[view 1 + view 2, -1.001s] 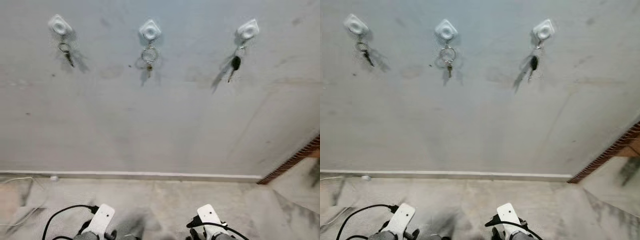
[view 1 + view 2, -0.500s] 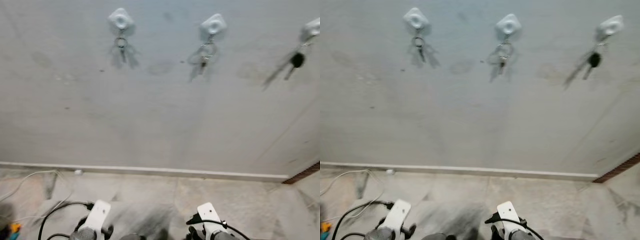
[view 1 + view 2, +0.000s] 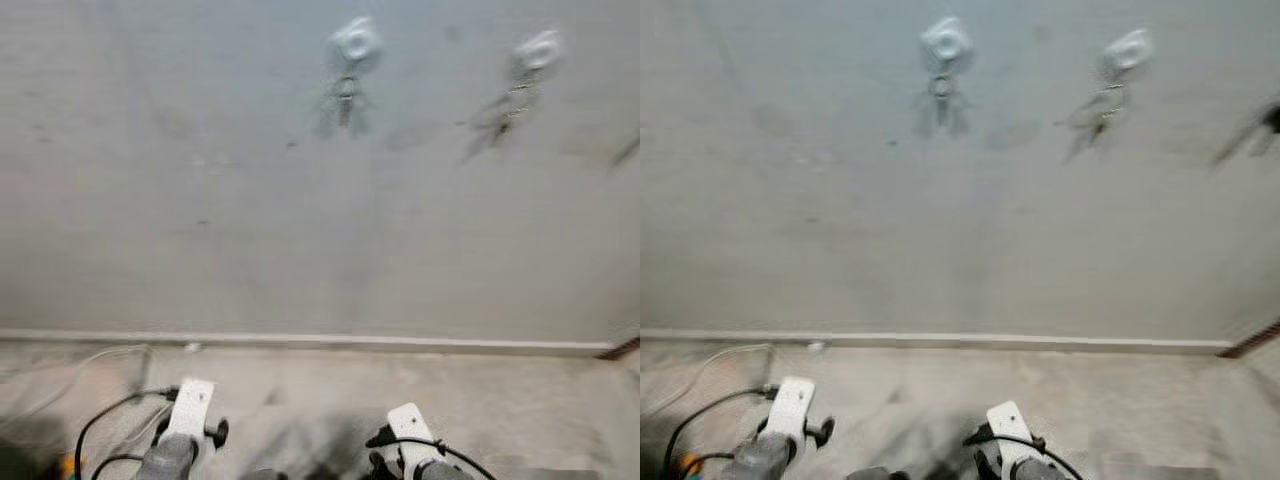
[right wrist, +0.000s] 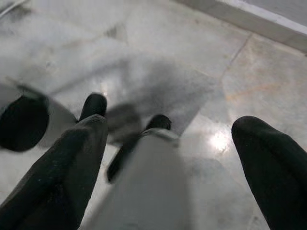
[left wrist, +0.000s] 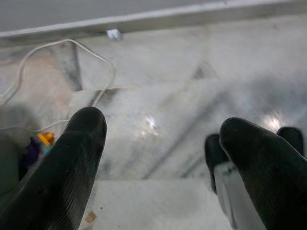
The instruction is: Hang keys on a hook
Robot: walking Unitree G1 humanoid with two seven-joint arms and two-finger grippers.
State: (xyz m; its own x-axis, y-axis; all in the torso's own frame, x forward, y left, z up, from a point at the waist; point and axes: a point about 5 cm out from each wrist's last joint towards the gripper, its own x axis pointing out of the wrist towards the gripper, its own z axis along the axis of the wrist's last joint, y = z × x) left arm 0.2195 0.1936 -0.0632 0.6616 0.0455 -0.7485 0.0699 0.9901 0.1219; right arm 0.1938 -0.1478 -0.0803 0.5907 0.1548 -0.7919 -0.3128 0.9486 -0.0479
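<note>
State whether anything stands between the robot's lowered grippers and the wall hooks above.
Nothing visible does: only bare grey wall separates the left gripper and right gripper from the hooks, which already carry keys.

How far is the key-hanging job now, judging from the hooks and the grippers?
Apparently done: keys hang on the left hook, another set on the next hook. In hand: nothing; the left gripper and right gripper hang open above the floor. Nothing visibly left.
</note>
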